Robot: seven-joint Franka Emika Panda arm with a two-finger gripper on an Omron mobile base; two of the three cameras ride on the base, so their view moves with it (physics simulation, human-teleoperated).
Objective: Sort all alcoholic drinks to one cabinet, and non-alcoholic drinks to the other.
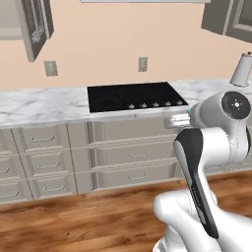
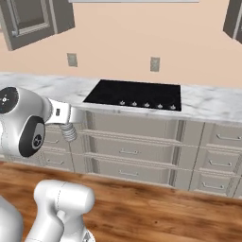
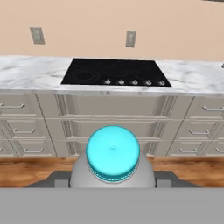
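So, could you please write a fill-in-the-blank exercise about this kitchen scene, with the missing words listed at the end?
1. The bottle between the fingers has a pale ____ cap.
2. The black cooktop is set into a ____ counter.
3. Below the counter stand grey ____ with metal handles.
4. The floor is made of ____.

Missing words: teal; marble; drawers; wood

white arm [image 1: 197,167] rises before a black cooktop [image 1: 135,96] set in a marble counter [image 1: 44,106].
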